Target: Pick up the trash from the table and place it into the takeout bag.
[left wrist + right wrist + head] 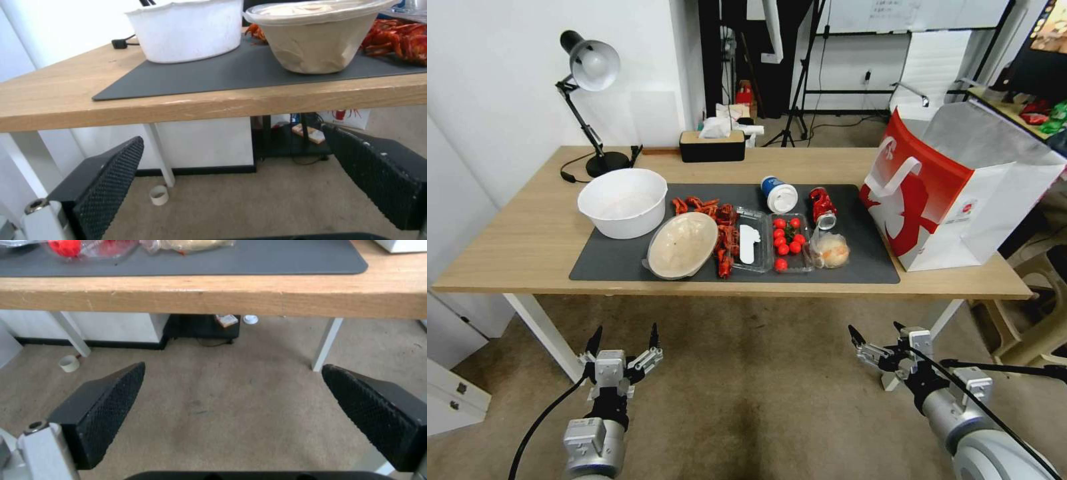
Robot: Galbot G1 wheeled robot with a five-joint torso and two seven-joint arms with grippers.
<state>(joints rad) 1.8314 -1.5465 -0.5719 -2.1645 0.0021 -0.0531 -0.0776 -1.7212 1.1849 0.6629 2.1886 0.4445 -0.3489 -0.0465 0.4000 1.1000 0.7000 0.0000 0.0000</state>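
Trash (830,251) lies on the table (527,227), up beyond the spread fingers of both the left gripper (624,339) and right gripper (875,333), which hang below its front edge. Takeout bag (940,193) stands beyond the right fingers.

trash (740,233) on table (527,233), takeout bag (940,193) right

pale matt wood-grain table (520,227) under a smooth, dull dark grey mat (854,263); glossy red-and-white paper takeout bag (940,200) with silvery foil lining. a matt white bowl (622,201) and a beige shallow bowl (682,245) of fibrous, creased pulp. a shiny crushed red can (822,205), metal. clear crinkled plastic wrapper (829,251). black finger pads (106,186) with a knurled, rubbery grid texture on each gripper.
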